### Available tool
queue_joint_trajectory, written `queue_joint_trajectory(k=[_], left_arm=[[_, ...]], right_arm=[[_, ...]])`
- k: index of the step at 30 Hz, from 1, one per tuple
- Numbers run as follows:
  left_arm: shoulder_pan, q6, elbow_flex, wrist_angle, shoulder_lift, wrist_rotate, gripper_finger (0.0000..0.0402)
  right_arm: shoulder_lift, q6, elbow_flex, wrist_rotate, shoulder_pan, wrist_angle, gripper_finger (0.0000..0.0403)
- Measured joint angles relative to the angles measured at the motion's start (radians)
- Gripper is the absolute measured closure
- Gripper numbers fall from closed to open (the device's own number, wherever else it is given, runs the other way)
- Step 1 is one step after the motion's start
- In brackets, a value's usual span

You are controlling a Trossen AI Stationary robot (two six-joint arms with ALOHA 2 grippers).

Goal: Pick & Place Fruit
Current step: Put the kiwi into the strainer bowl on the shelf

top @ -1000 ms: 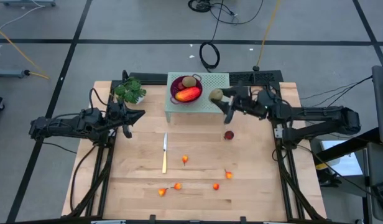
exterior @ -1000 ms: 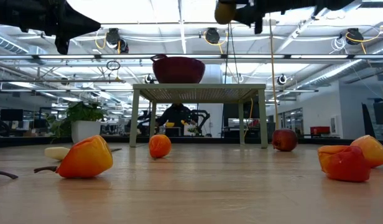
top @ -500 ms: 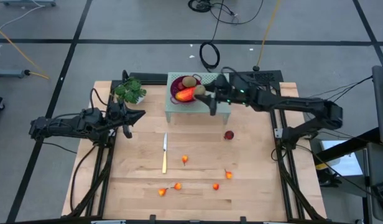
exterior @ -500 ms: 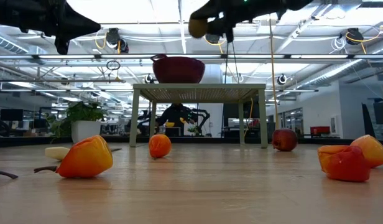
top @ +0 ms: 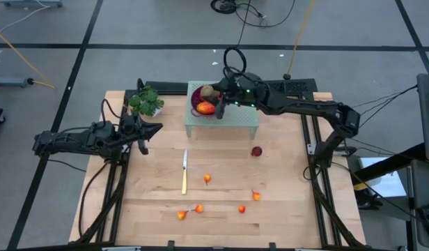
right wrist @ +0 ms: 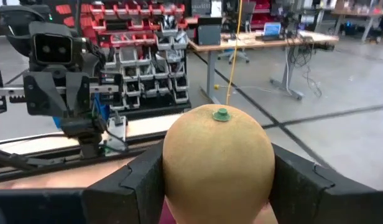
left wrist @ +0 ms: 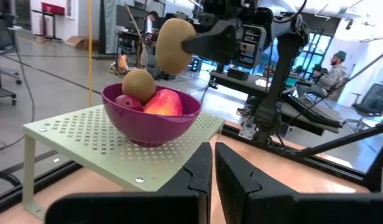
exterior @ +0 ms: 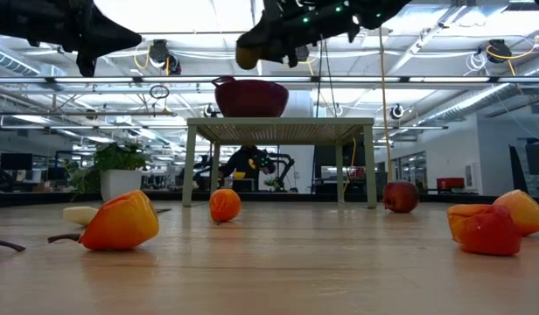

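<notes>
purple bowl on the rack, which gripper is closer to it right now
Right. The right gripper hangs just above the purple bowl, shut on a kiwi. The left gripper waits shut, well off to the bowl's left, near the plant.

The high camera looks straight down on the whole wooden table [top: 221, 188], with the small perforated stand [top: 235, 117] just above the frame's centre. The low camera sits at tabletop level, facing across the boards to that same stand [exterior: 278, 129] at mid-frame. The left wrist camera views the stand [left wrist: 86, 140] closely from the side; the right wrist camera is filled by a kiwi [right wrist: 217, 163].
</notes>
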Motion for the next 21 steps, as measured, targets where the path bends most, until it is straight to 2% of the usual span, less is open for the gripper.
queue_joint_trajectory(k=[8,21], left_arm=[[0.0,-0.005,0.0,0.002,0.0,-0.007,0.0382],[0.0,-0.008,0.0,0.004,0.0,-0.007,0.0382]], right_arm=[[0.084,0.014,0.032,-0.026,0.0,0.045,0.0186],[0.091,0.051,0.032,-0.028,0.001,0.046,0.0186]])
